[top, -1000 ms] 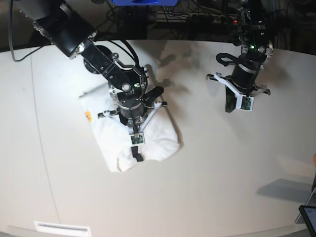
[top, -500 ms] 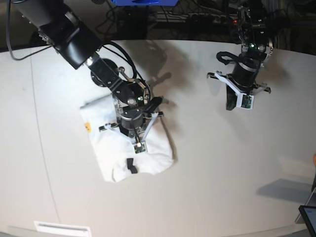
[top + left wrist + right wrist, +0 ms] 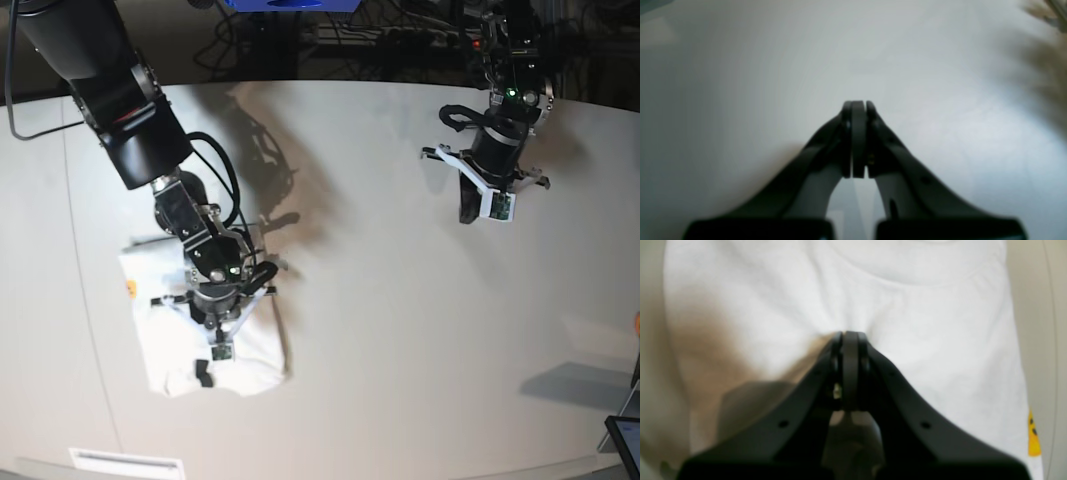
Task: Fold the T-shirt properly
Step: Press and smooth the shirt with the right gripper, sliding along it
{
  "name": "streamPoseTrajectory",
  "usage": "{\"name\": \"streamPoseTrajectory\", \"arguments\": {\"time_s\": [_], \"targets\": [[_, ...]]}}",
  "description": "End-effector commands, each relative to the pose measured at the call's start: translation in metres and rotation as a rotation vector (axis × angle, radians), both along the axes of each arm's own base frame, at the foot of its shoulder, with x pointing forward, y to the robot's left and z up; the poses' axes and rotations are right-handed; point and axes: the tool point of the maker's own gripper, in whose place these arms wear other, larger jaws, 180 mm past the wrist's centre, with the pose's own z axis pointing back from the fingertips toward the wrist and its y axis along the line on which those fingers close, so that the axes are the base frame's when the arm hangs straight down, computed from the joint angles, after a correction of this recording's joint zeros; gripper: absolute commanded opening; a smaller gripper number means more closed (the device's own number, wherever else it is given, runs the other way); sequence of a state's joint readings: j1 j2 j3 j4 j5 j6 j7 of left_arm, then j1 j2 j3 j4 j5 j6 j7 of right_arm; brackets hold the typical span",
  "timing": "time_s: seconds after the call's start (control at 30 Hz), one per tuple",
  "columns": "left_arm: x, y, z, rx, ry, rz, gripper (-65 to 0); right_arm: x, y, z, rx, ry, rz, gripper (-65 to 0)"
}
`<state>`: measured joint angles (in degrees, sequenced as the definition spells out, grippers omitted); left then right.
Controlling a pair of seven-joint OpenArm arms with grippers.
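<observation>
A wide, pale grey bench [image 3: 400, 330] with a curved far edge fills most of the base view, its surface smooth and matte, marked by soft shadows of the arms and a thin dark line running down its left part. Behind the far edge the room is dark, with a tangle of black cables [image 3: 400, 40] and a blue object [image 3: 285, 5] at the top border. A white vent-like strip [image 3: 125, 461] sits at the near left edge, and a dark screen corner [image 3: 625, 440] shows at the lower right. The T-shirt [image 3: 165, 330] lies as a compact, folded white bundle on the left part of the bench, a small spot of yellow-orange print showing at its left edge; in the right wrist view the same white cloth spreads wide, with a curved seam near the top and a yellow patch at the lower right. The right claw [image 3: 850, 340] is closed, its tips pressed down on the white fabric; whether any cloth is pinched between them cannot be told. The left claw [image 3: 857, 110] is closed on nothing, poised over bare bench well apart from the shirt, on the far right side.
</observation>
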<state>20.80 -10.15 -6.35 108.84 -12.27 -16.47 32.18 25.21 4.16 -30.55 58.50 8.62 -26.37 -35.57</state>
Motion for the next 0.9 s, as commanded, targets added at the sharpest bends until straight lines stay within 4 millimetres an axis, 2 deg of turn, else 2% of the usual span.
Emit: {"name": "streamPoseTrajectory", "arguments": {"time_s": [0.0, 0.1, 0.23, 0.4, 0.53, 0.7, 0.77, 0.87], "targets": [[0.006, 0.001, 0.012, -0.001, -0.043, -0.003, -65.0, 0.009, -0.01, 0.011, -0.005, -0.024, -0.027, -64.1], [0.006, 0.001, 0.012, -0.001, -0.045, -0.003, -65.0, 0.01, -0.025, 0.011, -0.017, -0.024, -0.051, -64.1], [0.006, 0.001, 0.012, -0.001, -0.045, -0.003, -65.0, 0.011, -0.025, 0.015, -0.016, -0.034, -0.049, -64.1], [0.006, 0.001, 0.012, -0.001, -0.043, -0.003, -65.0, 0.014, -0.007, 0.043, 0.034, -0.099, -0.019, -64.3], [0.006, 0.001, 0.012, -0.001, -0.043, -0.003, -65.0, 0.015, 0.008, 0.076, 0.09, -0.14, 0.003, -64.3], [0.006, 0.001, 0.011, -0.002, -0.042, -0.001, -65.0, 0.013, -0.021, 0.096, 0.082, -0.153, -0.038, -64.3], [0.006, 0.0, 0.011, -0.002, -0.042, -0.002, -65.0, 0.008, -0.048, 0.093, 0.078, -0.136, -0.097, -64.3], [0.006, 0.0, 0.011, -0.002, -0.042, -0.002, -65.0, -0.004, -0.076, 0.082, 0.066, -0.115, -0.149, -64.3]]}}
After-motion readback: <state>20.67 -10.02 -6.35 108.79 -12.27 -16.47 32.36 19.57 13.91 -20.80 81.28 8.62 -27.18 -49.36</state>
